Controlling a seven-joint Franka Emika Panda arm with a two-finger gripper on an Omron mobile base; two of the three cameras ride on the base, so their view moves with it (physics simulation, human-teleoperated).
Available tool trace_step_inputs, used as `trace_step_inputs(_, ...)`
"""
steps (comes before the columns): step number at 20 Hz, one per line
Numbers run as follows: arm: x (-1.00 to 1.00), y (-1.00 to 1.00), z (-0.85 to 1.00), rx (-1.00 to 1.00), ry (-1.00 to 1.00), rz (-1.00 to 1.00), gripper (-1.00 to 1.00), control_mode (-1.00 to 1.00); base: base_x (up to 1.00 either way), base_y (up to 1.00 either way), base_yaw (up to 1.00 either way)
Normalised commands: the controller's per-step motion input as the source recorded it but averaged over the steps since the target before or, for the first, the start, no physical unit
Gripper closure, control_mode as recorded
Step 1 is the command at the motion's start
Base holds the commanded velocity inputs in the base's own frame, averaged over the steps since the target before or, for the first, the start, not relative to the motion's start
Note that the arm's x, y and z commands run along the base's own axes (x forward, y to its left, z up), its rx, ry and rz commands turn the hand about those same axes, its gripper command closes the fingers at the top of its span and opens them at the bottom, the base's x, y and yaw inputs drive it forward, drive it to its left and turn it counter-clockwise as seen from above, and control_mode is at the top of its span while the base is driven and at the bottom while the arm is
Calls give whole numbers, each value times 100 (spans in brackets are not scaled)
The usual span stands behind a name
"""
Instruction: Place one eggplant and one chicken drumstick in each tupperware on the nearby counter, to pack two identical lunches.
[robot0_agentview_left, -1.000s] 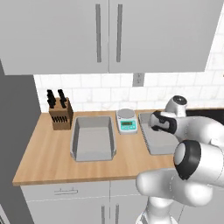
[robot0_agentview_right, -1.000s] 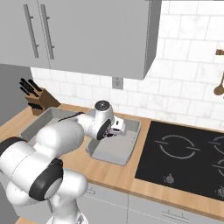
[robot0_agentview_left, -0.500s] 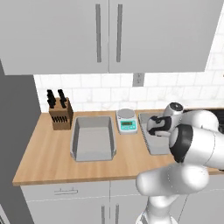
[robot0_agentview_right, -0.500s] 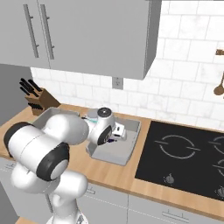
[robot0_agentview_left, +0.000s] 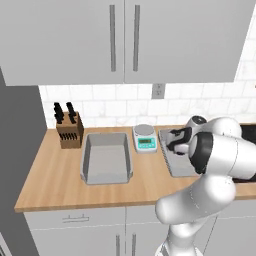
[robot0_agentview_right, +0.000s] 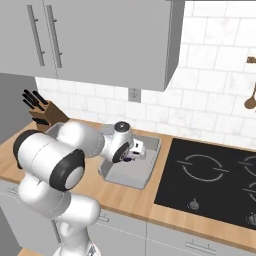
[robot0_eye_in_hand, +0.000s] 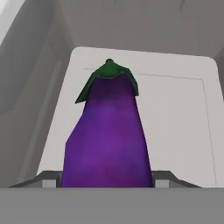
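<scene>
Purple eggplant (robot0_eye_in_hand: 107, 131) (green cap forward) hangs over the right tupperware (robot0_agentview_right: 150, 165).

Purple eggplant (robot0_eye_in_hand: 107, 140), green cap; grey tupperware (robot0_agentview_left: 106, 157)

Both base cams look down at the same counter (robot0_agentview_left: 55, 175) from opposite sides; hand cam's super close inside a tupperware (robot0_eye_in_hand: 175, 113).

A knife block (robot0_agentview_left: 69, 132) and white scale (robot0_agentview_left: 145, 139) stand to the left of the right tupperware, which is beside a black stovetop (robot0_agentview_right: 210, 175).
</scene>
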Motion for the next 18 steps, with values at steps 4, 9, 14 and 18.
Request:
trace_step_inputs(4, 4, -2, -42, 0, 4, 0, -100, -100, 0, 0, 0)
trace_step_inputs(9, 0, 0, -15, 0, 1, 0, -100, -100, 0, 0, 0)
trace_step_inputs(14, -17, 0, 3, 0, -9, 0, -100, -100, 0, 0, 0)
trace_step_inputs(18, -31, 0, 29, 0, -16, 0, -100, -100, 0, 0, 0)
